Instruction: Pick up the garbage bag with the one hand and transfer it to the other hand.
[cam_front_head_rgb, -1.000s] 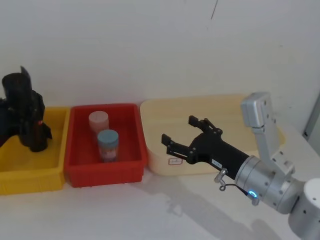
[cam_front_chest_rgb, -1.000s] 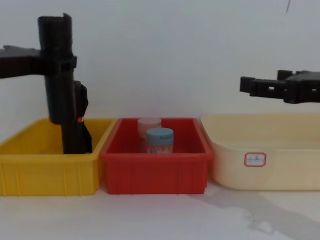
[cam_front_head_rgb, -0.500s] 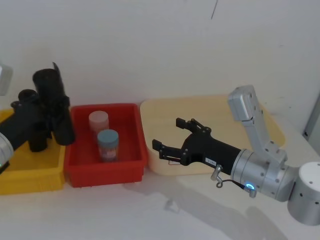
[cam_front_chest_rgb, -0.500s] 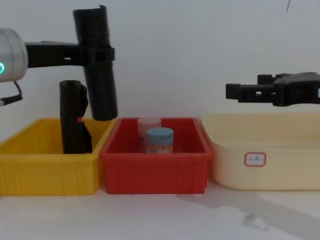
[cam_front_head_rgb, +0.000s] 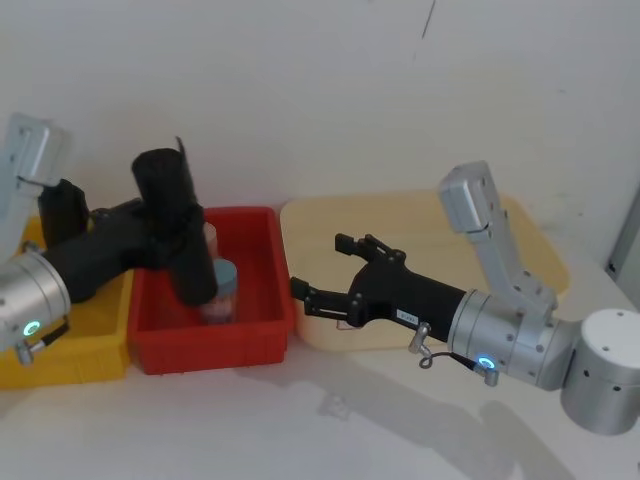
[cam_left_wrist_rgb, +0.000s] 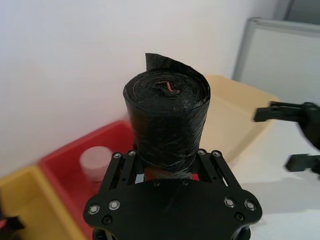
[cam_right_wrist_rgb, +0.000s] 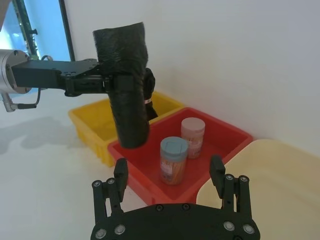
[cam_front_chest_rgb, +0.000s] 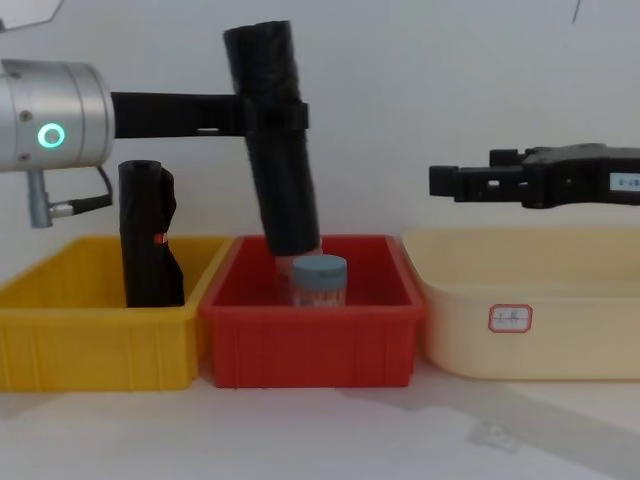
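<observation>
The garbage bag (cam_front_chest_rgb: 277, 150) is a tall black roll, held tilted in the air with its lower end over the red bin (cam_front_chest_rgb: 310, 345). My left gripper (cam_front_chest_rgb: 272, 115), on the wrist with the green ring, is shut on the roll's upper middle. The left wrist view looks down on the roll's top (cam_left_wrist_rgb: 167, 95) between the fingers (cam_left_wrist_rgb: 131, 156). My right gripper (cam_front_head_rgb: 318, 265), on the blue-ringed wrist, stands open and empty over the cream tray's near left corner, a gap to the right of the bag. It faces the bag (cam_right_wrist_rgb: 125, 85) in the right wrist view.
A second black roll with a red mark (cam_front_chest_rgb: 148, 245) stands in the yellow bin (cam_front_chest_rgb: 100, 340). The red bin holds a blue-lidded jar (cam_front_chest_rgb: 320, 280) and a pink-lidded jar (cam_right_wrist_rgb: 192, 132). The cream tray (cam_front_chest_rgb: 530, 330) sits on the right, and a white wall is close behind.
My left arm has carried the bag to the right, from above the yellow bin to over the red bin, and tilted it. My right gripper has moved left towards it, still open.
</observation>
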